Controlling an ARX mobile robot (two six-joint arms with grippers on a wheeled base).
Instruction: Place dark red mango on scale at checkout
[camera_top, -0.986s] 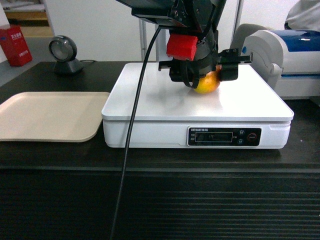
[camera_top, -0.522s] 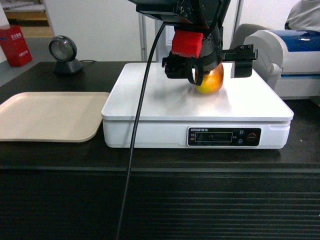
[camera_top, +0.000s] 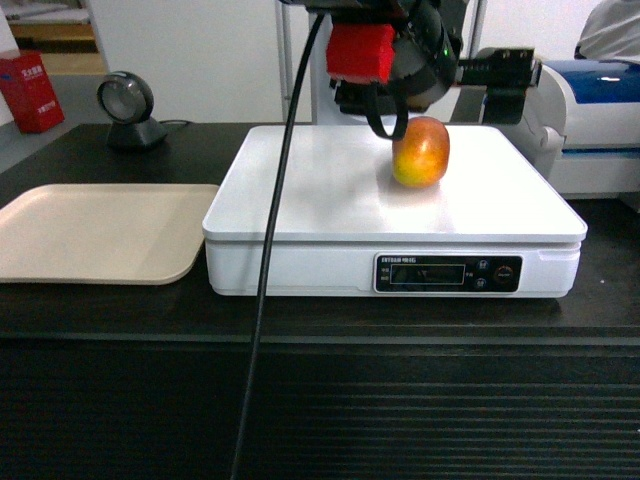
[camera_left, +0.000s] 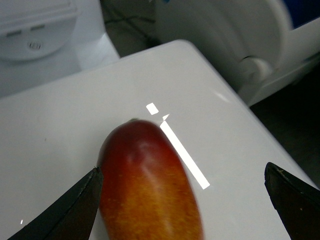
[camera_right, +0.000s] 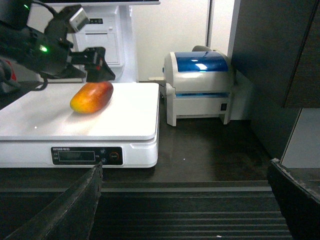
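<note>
While the mango (camera_top: 421, 152) lies on the white scale (camera_top: 300, 200) atop the black checkout (camera_top: 120, 310), the left gripper (camera_top: 432, 78) hovers just above it, jaws spread and released. The right gripper (camera_right: 185, 200) is spread apart, holding nothing.

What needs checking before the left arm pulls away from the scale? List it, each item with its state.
1. Mango resting on the scale platform: ok, and it lies well inside the edges.
2. Left gripper open: ok, its fingers are spread wide in the left wrist view.
3. Fingers clear of the fruit: cannot tell, one fingertip sits right beside the skin.
4. Mango settled, not rolling: cannot tell from one moment.
5. Retreat path clear of the printer: cannot tell, one finger is close to it in the head view.
6. Right gripper out of the way: ok, open and low in front of the checkout.
</note>
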